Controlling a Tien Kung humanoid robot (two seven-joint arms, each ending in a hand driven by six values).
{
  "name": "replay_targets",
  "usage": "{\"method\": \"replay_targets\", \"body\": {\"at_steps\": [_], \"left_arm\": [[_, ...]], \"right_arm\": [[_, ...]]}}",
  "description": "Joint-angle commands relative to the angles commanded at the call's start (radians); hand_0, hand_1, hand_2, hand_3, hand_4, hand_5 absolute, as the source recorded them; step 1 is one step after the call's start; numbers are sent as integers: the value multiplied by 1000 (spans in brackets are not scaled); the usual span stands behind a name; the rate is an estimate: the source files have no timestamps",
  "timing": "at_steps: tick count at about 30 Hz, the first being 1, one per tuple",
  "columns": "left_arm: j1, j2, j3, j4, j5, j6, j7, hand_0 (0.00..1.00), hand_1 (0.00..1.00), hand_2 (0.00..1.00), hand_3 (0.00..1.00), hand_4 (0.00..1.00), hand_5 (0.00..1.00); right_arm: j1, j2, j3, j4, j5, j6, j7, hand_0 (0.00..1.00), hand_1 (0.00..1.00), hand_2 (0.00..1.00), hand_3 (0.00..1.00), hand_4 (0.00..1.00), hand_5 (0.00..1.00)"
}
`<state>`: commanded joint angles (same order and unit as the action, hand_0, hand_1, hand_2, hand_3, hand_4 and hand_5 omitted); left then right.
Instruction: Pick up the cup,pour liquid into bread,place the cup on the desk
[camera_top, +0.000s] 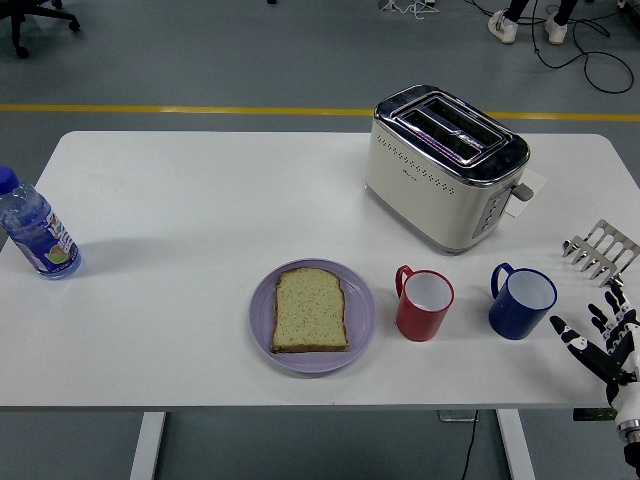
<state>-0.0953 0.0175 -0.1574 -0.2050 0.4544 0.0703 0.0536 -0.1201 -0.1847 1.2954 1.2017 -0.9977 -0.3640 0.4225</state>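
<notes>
We see the right hand (603, 340) entering at the lower right corner of the frame, over the table's (180, 330) near edge. Its wrist lies toward the bottom right and its fingers (575, 340) point up and to the left, spread wide and holding nothing. The hand is near the blue cup (521, 302) but not touching it; a strip of bare table separates them.

The blue cup stands upright at the lower right of centre, its handle turned to the upper left. Just to its left stands the red cup (424, 304), also upright, handle likewise to the upper left. Further left, at the lower centre, a slice of bread (310, 310) lies flat on a purple plate (359, 320).

In the upper right of centre we note a cream toaster (445, 167), set at an angle. A small metal rack (601, 248) sits at the right edge, above the hand. A water bottle (36, 229) stands at the left edge of the frame.
</notes>
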Motion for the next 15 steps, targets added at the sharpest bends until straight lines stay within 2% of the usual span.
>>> {"method": "replay_targets", "body": {"at_steps": [15], "left_arm": [[1, 2, 3, 1, -5, 1, 0, 636, 646, 660, 559, 325, 844]], "right_arm": [[29, 19, -13, -29, -68, 5, -20, 952, 882, 992, 998, 998, 151]]}}
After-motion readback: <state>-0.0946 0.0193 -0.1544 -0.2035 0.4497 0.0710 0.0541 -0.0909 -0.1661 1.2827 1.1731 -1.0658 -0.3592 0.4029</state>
